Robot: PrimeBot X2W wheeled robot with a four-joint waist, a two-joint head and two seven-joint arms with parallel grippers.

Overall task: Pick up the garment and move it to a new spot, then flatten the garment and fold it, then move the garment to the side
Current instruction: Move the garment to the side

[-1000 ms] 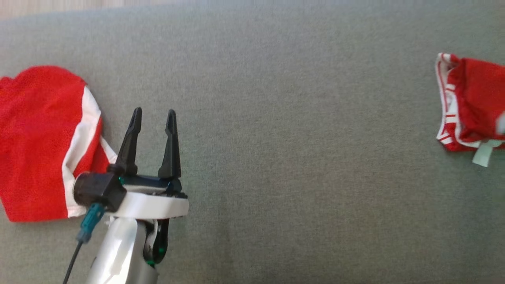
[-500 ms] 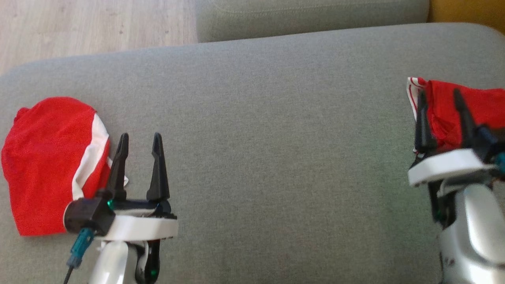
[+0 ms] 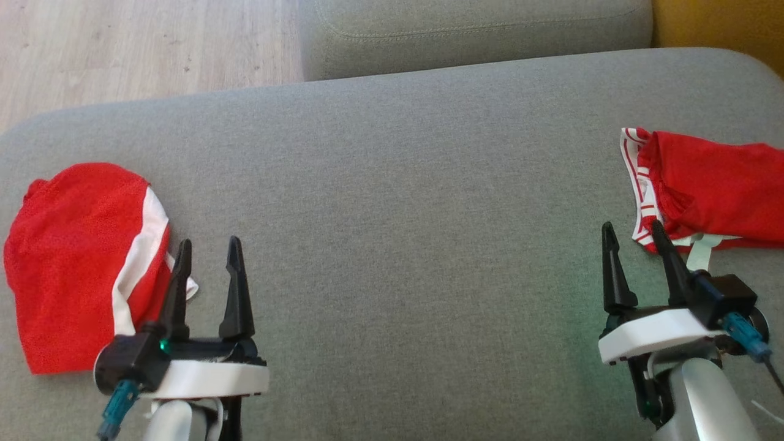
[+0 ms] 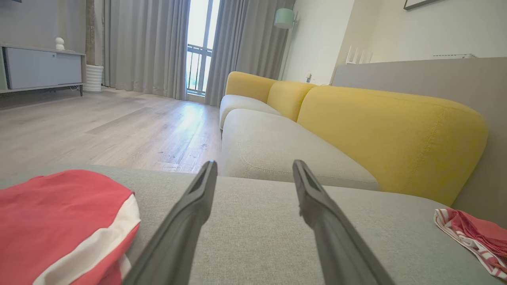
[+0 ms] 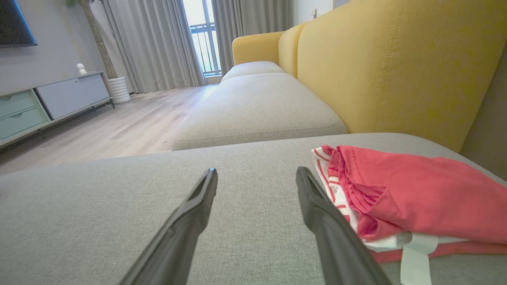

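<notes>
"Red crumpled garment (image 3: 716, 184) lies at the right end of the grey cushion (image 3: 398, 214), striped waistband (image 3: 637, 184) toward the middle. My right gripper (image 3: 631, 225) hangs just short of it, fingers spread wide, nothing in them. That's the one I'd pick up."

"And your left?"

"My left gripper (image 3: 208, 242) is spread wide too and empty, just beside the red-and-white garment (image 3: 67, 263) laid neatly at the left end. I take that piece as dealt with, though from this feed I can't be sure which one the task means."

"How would you take the rumpled one?"

"Come in low over the waistband, where the cloth bunches thick, and close on several layers, not on the white strip (image 3: 703, 248) hanging from its near edge (that would slip out). Lift first, then carry, so nothing drags."

"Room to work?"

"Plenty. The middle of the cushion between the two garments is bare, a fair place for flattening. The far edge rounds off toward the wooden floor (image 3: 141, 49) on the left and meets another seat cushion (image 3: 478, 30). A yellow backrest (image 5: 396, 59) stands close behind the garment on the right, so I'd swing inward and keep my left arm off the neat piece."
</notes>
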